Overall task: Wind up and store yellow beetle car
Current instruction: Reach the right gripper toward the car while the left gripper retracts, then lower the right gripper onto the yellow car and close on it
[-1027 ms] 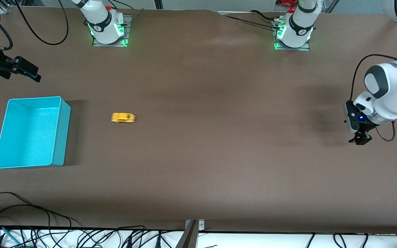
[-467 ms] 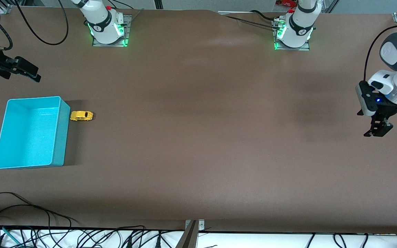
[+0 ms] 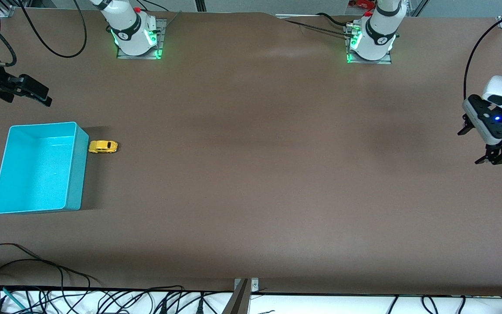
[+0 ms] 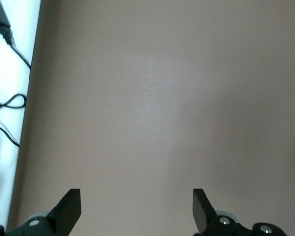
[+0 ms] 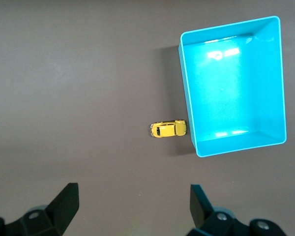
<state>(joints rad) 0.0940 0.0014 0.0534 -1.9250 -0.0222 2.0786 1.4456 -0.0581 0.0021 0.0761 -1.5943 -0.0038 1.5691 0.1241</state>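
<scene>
The tiny yellow beetle car [image 3: 103,146], a rounded toy with dark windows and black wheels, sits on the brown table [image 3: 251,174] with one end touching the outside wall of the open rectangular turquoise plastic bin [image 3: 78,174] (not inside it). The bin stands toward the right arm's end of the table, and the car is at the bin's wall that faces the middle of the table, on its wheels.

The right gripper [image 3: 33,93] hangs in the air over the table's edge at that end, above bare table just farther from the front camera than the bin. Its black fingers [image 5: 64,204] are spread wide with nothing between them, and its wrist view looks down on both the car [image 5: 168,129] and the bin [image 5: 188,88].

The left gripper [image 3: 497,156] hovers over bare table at the left arm's end, well apart from the car. Its fingers [image 4: 69,209] are likewise spread and hold nothing.
</scene>
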